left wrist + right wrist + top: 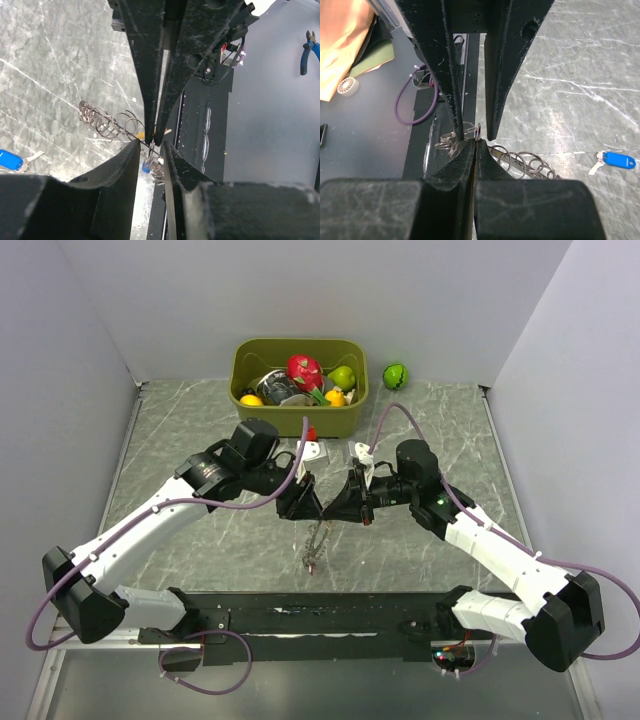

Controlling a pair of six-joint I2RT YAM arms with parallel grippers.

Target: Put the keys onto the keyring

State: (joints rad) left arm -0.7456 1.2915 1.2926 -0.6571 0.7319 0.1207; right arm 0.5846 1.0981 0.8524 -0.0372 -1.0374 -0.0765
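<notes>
So the left arm (pixel 150 520) and right arm (pixel 490 540) both reach in from the near edge of the table, elbows out, and bend toward each other till they meet nose to nose mid-table. The left gripper (pixel 312 508) has its fingers (pixel 442 75) a bit apart. The right gripper (pixel 328 512) is squeezed tight, with its tip right at the mouth of that gap.

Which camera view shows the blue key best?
The right wrist view: the blue key shows whole, head and blade. The left wrist view cuts the blue key off at the picture's edge. In the top view I cannot find it.
</notes>
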